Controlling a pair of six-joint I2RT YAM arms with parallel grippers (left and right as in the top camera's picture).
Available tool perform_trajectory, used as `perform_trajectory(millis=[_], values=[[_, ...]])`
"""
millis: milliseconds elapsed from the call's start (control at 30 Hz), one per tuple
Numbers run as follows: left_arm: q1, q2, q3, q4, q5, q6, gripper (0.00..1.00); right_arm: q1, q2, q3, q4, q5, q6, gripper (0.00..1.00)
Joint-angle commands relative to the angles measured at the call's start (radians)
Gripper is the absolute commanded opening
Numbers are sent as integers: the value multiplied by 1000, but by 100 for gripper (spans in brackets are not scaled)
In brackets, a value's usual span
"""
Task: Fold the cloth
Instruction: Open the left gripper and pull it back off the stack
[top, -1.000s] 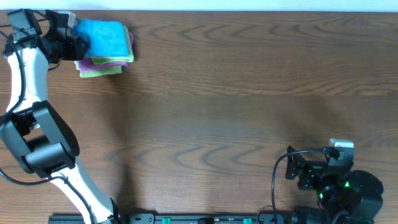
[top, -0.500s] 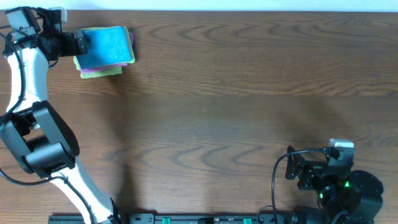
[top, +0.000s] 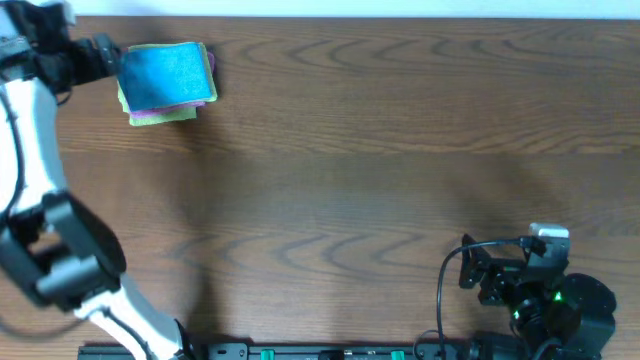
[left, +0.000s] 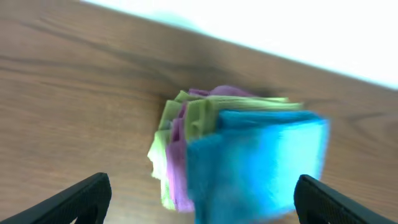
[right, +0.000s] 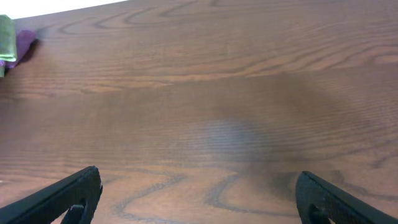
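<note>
I am holding my left pincer (left: 202, 186) wide, gripping nothing, just beside the folded blue cloth (top: 166, 72), which is lying atop a green and purple stack (top: 160, 113) at the far left corner of the table (top: 350, 170). My right pincer (right: 198, 177) is gaping wide too, well apart

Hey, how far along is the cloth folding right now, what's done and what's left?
Done: the blue cloth lies folded square on top of the purple and green cloths at the far left corner of the table. In hand: nothing; the left fingers are open beside that stack, gripping nothing, and the right fingers are open over bare wood. Left: no unfolded cloth shows, so folding looks finished.
</note>
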Motion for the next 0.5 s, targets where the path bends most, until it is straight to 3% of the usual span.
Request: perform_trajectory(millis=[0, 133, 233, 467], values=[[39, -161, 32, -66, 113, -11, 95, 10, -1, -8, 0, -4, -13, 99], [70, -306, 32, -187, 216, 18, 95, 10, -1, -8, 0, -4, -13, 99], [68, -415, 32, -284, 221, 82, 95, 10, -1, -8, 0, -4, -13, 99], [68, -698, 32, -445, 264, 92, 95, 10, -1, -8, 0, -4, -13, 99]])
